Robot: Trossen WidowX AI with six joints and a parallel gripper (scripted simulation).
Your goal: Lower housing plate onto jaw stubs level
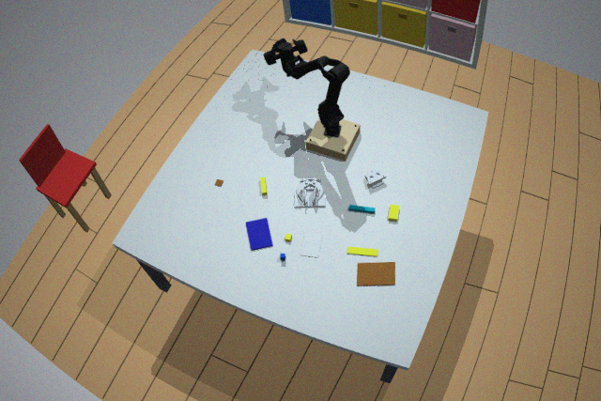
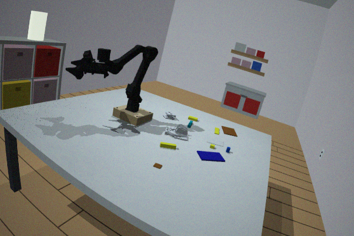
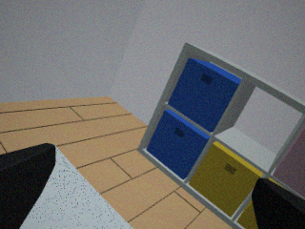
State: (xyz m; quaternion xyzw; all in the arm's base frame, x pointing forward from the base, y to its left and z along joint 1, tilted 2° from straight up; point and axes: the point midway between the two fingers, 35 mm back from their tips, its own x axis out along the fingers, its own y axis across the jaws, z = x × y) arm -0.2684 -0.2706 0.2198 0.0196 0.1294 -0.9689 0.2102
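Observation:
A light grey assembly (image 1: 309, 192) (image 2: 177, 132), a square base with curved jaw-like parts on top, stands on the table in front of the arm. A smaller light grey piece (image 1: 375, 177) (image 2: 170, 115), plate-like with small dark marks, stands apart from it to the right in the top view. Which piece is the housing plate, and how the pins and stubs sit, is too small to tell. My gripper (image 1: 283, 43) (image 2: 69, 66) (image 3: 156, 174) is open and empty. It is raised high over the table's back left part in the top view, far from both pieces, and faces the shelf.
Near the assembly lie a teal bar (image 1: 362, 208), a yellow bar (image 1: 263, 186) and a yellow block (image 1: 393, 212). A blue plate (image 1: 259, 234), a thin white rectangle (image 1: 310, 255) and a brown plate (image 1: 376, 274) lie farther forward. A shelf unit (image 3: 162, 128) stands behind the table.

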